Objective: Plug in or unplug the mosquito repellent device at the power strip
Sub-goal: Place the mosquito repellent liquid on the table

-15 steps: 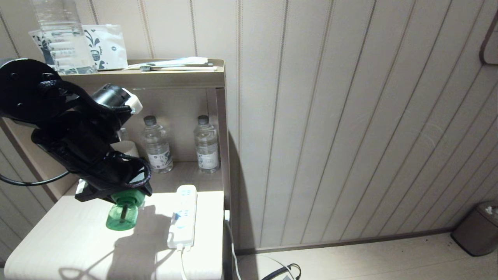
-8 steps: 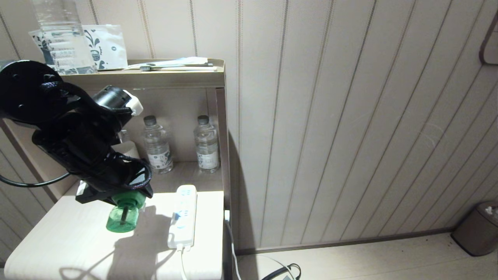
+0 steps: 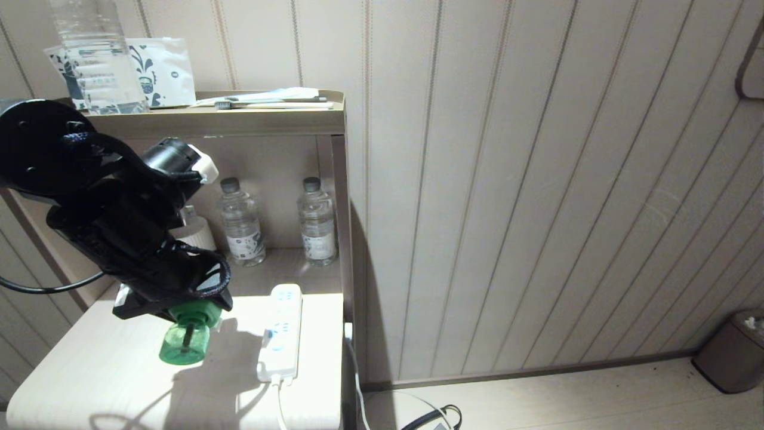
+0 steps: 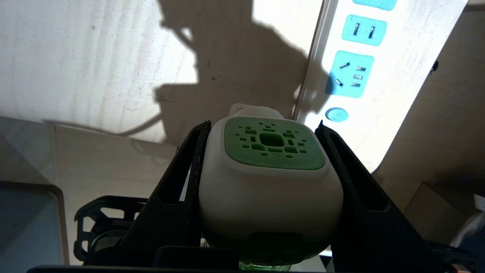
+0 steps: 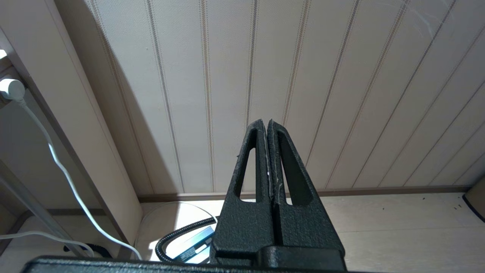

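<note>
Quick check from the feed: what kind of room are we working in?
Probably a hotel guest room: sealed clear water bottles in a beige bedside niche, wrapped toothbrush kit on its top ledge, small lidded bin by panelled wall.

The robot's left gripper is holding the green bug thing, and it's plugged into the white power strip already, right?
Not plugged in. The left gripper does hold the mosquito repellent device, but the head view shows it hanging over the tabletop, beside the power strip, apart from it.
</note>
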You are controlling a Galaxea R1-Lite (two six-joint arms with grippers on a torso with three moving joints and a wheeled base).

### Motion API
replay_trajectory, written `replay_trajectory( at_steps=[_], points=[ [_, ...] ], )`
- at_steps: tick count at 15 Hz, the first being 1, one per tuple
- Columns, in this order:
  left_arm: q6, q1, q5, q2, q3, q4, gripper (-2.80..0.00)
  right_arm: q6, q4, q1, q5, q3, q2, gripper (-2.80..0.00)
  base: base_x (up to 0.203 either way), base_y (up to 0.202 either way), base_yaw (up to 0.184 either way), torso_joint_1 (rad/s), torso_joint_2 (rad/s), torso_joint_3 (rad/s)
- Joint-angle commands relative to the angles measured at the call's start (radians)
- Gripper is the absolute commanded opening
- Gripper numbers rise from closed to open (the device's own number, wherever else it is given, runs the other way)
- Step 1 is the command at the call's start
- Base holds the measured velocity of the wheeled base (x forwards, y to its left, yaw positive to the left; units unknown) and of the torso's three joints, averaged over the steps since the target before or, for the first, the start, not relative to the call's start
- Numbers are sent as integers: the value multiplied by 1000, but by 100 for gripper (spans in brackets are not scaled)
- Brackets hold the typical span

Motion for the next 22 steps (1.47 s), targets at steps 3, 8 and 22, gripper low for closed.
replay_trajectory(
  at_steps=[3,8,22],
  points=[
    [2,0,11,-51,97,-78,-280,0,0,0,0,0,1,-280,0,0,0,0,0,0],
    [18,0,78,-144,223,-237,-280,0,0,0,0,0,1,-280,0,0,0,0,0,0],
    [485,103,237,-224,1172,-2041,-280,0,0,0,0,0,1,-280,0,0,0,0,0,0]
  ],
)
